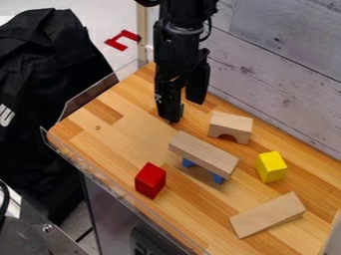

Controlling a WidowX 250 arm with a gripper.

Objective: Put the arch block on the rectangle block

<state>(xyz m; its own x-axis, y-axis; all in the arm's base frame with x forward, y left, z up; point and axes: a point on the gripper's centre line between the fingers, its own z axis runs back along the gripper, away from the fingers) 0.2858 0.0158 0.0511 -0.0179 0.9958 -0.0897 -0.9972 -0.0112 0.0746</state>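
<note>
Camera view: my tool (184, 108), open and empty, hangs near the arch block (232, 123), probably to grasp it.

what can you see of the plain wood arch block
The arch block looks like pale, unpainted wood, straight-edged with a rounded notch cut into its lower side. It stands on the wooden tabletop, notch down, between the plank wall and the long block raised on blue. Nothing rests on it, and the gripper is clear of it.

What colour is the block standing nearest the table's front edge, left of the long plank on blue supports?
Red, camera view.
</note>
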